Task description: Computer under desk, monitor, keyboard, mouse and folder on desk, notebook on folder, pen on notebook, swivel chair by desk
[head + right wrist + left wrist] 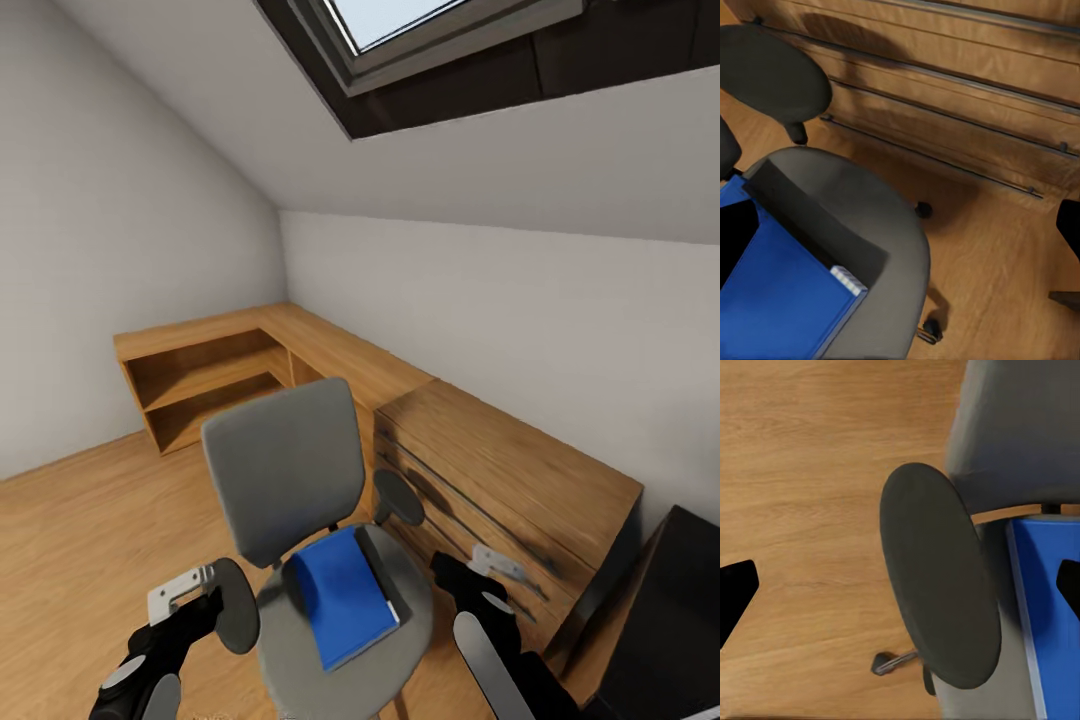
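- The grey padded swivel chair (300,500) with black oval armrests is being shown at the near centre of the attic bedroom, standing on the light wood floor (80,540).
- The flat bright blue rectangular folder (345,595) is being carried on the chair's seat, lying flat, with a dark slab-like shape tucked against its right edge; whether that is the notebook cannot be told.
- The left gripper (185,590) is being held just left of the chair's left armrest (235,605); in the left wrist view its dark fingertips (735,592) are being shown spread wide apart, with nothing between them but the armrest (937,577) and floor below.
- The right gripper (480,570) is being held near the chair's right side, in front of the light wooden dresser (500,480); its fingertips (1069,225) are likewise being shown wide apart and gripping nothing.
- A glossy black desk corner (670,620) is being seen at the near right.
- A low wooden corner shelf (210,375) is being shown against the far left wall.
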Tool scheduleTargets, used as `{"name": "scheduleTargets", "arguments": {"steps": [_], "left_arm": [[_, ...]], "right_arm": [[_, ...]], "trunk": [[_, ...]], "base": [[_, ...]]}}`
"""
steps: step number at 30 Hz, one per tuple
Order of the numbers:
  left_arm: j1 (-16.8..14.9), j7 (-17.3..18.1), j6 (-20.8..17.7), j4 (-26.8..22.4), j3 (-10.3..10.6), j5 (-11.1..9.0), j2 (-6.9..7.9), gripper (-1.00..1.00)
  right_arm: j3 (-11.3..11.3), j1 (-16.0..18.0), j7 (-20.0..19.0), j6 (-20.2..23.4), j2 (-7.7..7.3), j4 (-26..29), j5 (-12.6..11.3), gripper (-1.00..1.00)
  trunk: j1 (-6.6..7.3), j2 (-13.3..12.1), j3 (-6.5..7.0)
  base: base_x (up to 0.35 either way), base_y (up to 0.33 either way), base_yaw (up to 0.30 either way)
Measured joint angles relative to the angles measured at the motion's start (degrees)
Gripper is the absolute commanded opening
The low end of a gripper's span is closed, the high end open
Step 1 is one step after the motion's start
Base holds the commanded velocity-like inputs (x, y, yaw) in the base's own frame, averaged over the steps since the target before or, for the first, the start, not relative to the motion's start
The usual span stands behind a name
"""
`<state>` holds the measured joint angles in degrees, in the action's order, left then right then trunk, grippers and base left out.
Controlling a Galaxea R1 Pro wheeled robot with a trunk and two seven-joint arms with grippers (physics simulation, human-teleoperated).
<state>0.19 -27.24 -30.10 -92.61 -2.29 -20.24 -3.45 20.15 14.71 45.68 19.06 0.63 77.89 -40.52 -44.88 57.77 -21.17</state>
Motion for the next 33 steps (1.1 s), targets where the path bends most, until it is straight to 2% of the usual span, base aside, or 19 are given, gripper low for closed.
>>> {"name": "scheduleTargets", "arguments": {"steps": [6, 15, 23, 25, 26, 29, 33], "left_arm": [[0.00, 0.00, 0.08, 0.00, 0.01, 0.00, -0.07, 1.00], [-0.01, 0.00, 0.08, 0.00, -1.47, -0.07, -0.03, 1.00], [-0.01, -0.01, 0.09, 0.00, -1.69, -0.09, -0.04, 1.00], [0.00, -0.06, 0.08, 0.00, -1.91, -0.07, 0.08, 1.00], [0.00, -0.07, 0.08, 0.00, -2.33, -0.07, 0.10, 1.00], [-0.01, -0.08, 0.08, 0.00, -3.78, -0.07, 0.12, 1.00], [-0.01, -0.09, 0.09, 0.00, -4.43, -0.09, 0.13, 1.00]], "right_arm": [[0.05, 0.00, 0.00, 0.01, -0.01, 0.16, 0.01, 1.00], [0.13, 0.00, 0.34, 0.08, 0.00, 1.42, -0.02, 1.00], [0.17, 0.00, 0.36, 0.08, 0.00, 1.45, 0.10, 1.00], [0.22, 0.00, 0.30, 0.01, 0.00, 1.27, 3.41, 1.00], [0.23, 0.00, 0.29, 0.00, 0.01, 1.25, 3.89, 1.00], [0.25, 0.00, 0.31, -0.01, 0.04, 1.24, 4.52, 1.00], [0.70, 0.00, 0.27, -0.02, 0.05, 1.23, 4.69, 1.00]], "trunk": [[0.00, 0.00, 0.00], [0.00, 0.00, 0.00], [0.00, 0.00, 0.00], [0.00, 0.00, 0.00], [0.00, 0.00, 0.00], [0.00, 0.00, 0.00], [-0.87, 1.59, -0.71]], "base": [[0.000, 0.000, 0.244], [0.000, 0.000, 0.046], [0.000, 0.000, 0.237], [0.000, 0.000, 0.278], [0.000, 0.000, 0.278], [0.000, 0.000, 0.278], [0.000, 0.000, 0.278]]}}
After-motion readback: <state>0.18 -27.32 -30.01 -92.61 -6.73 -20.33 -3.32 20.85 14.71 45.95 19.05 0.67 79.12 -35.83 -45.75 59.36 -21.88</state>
